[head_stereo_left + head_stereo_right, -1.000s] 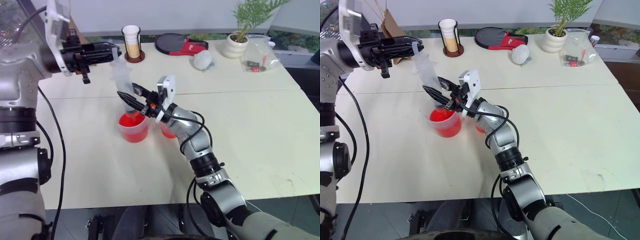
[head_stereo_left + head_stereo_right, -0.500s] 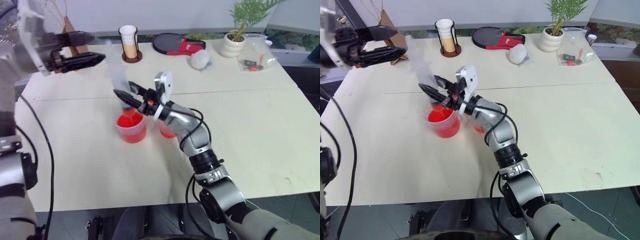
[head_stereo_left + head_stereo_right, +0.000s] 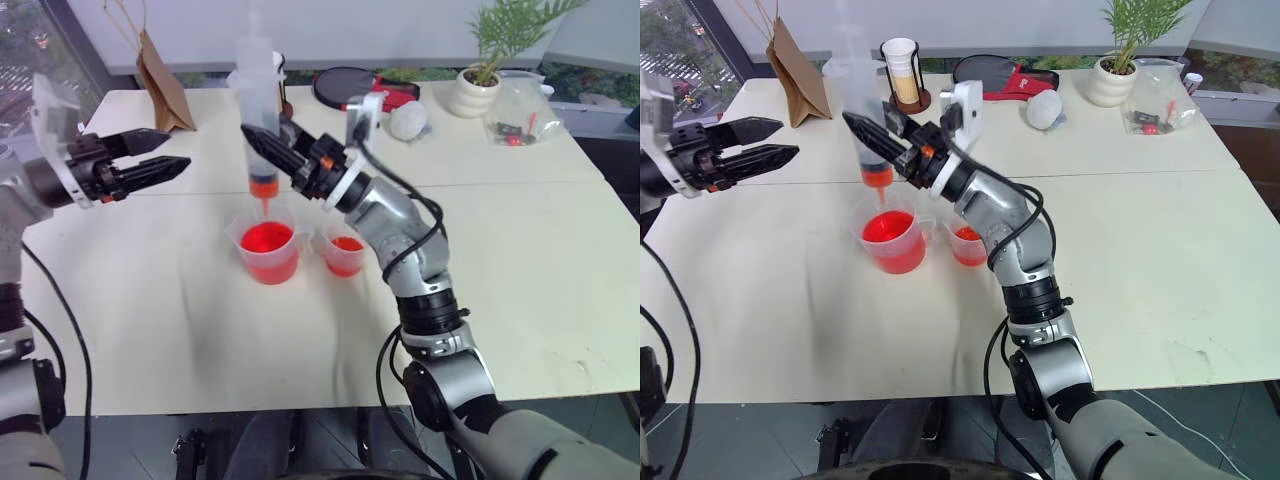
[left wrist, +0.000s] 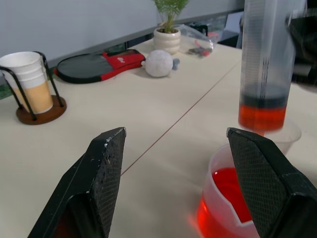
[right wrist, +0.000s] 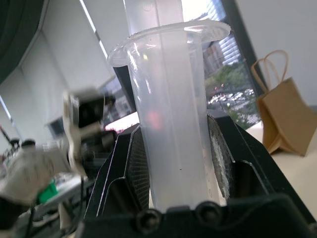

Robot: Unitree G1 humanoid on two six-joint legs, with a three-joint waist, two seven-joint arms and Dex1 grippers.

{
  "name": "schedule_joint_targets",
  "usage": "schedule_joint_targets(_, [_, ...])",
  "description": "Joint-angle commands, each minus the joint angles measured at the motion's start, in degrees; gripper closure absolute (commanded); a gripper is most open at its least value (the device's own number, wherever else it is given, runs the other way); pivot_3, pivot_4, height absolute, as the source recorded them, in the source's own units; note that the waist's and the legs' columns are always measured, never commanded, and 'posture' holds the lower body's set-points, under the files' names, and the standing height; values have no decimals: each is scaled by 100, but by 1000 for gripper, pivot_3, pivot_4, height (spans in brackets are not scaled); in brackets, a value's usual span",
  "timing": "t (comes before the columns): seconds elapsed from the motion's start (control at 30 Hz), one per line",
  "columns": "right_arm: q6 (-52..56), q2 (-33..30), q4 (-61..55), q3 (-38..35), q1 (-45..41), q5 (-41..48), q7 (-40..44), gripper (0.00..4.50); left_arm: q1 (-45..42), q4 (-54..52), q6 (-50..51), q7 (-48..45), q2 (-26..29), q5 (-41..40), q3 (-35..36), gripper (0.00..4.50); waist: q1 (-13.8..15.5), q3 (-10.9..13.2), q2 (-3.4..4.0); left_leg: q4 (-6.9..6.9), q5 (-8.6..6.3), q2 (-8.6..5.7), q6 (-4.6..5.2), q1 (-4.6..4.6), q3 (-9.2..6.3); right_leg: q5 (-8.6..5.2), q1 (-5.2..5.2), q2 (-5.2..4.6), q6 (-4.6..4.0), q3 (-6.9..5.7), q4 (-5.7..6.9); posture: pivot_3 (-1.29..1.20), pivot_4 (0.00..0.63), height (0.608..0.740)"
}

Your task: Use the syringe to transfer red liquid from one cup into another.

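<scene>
We see the right claw (image 3: 262,142) gripping the syringe (image 3: 257,118) upright above the larger cup (image 3: 268,250) (left claw (image 3: 160,158) released, level, well left).

No text, label, brand or number can be read anywhere

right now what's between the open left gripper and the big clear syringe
Nothing: in the left eye view only bare cream table separates the left gripper from the large clear plastic syringe, which the right gripper holds upright.
</scene>
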Motion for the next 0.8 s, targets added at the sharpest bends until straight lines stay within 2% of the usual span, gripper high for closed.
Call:
schedule_joint_targets(0.03, [294,-534,-743,-425,-58,290,-145,3137,-377,-20,-143,51,-137,-71,-31,1159,23,-2,-3,0,0,-1,0,0,0,0,0,0,0,0,-1,0,150,739])
schedule_joint_targets(0.17, [709,-850,-1024,-852,224,701,-489,3137,-567,-52,-96,117,-495,-125,-187,1159,23,-2,-4,0,-1,-2,1,0,2,0,27,-1,0,0,-1,0,150,739])
schedule_joint_targets(0.33, [567,-1037,-1278,-576,855,444,-448,3137,-1068,153,-182,35,-839,-65,-455,1159,-33,-2,-4,-3,0,1,1,0,11,0,22,0,0,2,0,0,150,739])
schedule_joint_targets(0.43, [536,-1048,-1391,-467,1268,446,-416,3137,-1663,679,-457,60,-1150,107,-632,1159,-22,-2,-4,-2,0,2,2,0,14,0,21,0,0,3,0,0,150,739])
schedule_joint_targets(0.8, [369,-1118,-1784,-276,1950,296,-501,3137,-3031,2070,-1200,-448,-2044,548,-1114,1159,-2,0,-7,6,-1,-1,4,-1,15,0,29,1,0,1,-1,0,150,739])
